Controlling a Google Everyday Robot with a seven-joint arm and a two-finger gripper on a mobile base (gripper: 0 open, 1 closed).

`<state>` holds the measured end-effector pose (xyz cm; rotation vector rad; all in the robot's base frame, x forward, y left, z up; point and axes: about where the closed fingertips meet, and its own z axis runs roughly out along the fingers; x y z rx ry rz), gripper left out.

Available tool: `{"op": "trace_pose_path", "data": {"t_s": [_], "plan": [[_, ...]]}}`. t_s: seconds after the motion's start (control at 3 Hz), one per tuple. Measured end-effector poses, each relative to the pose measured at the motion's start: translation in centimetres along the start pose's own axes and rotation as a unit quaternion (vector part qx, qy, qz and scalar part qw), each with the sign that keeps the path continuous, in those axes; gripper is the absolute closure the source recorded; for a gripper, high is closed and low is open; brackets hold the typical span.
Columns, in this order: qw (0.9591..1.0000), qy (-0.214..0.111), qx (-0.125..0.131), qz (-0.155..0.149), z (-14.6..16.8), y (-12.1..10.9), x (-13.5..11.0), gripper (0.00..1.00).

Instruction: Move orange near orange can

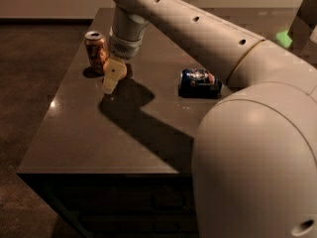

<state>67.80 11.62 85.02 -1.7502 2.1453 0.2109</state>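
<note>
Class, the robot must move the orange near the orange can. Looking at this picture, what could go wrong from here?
1. The hand sits low, right beside the upright orange can; a sideways move might knock the can over.
2. The orange, mostly hidden behind the hand, is round; left free on the smooth table it may roll away from the can.

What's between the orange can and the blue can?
In the camera view: the claw at the orange, close by the orange can; then bare tabletop to the blue can.

The upright copper orange can [95,50] stands just beside the round orange [122,69], half hidden by the gripper [110,81].
</note>
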Motion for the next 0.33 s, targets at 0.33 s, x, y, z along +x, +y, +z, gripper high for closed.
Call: {"op": "trace_pose_path", "data": {"t_s": [0.33], "plan": [[1.0, 0.0, 0.0, 0.0, 0.01, 0.0, 0.0, 0.0]]}}
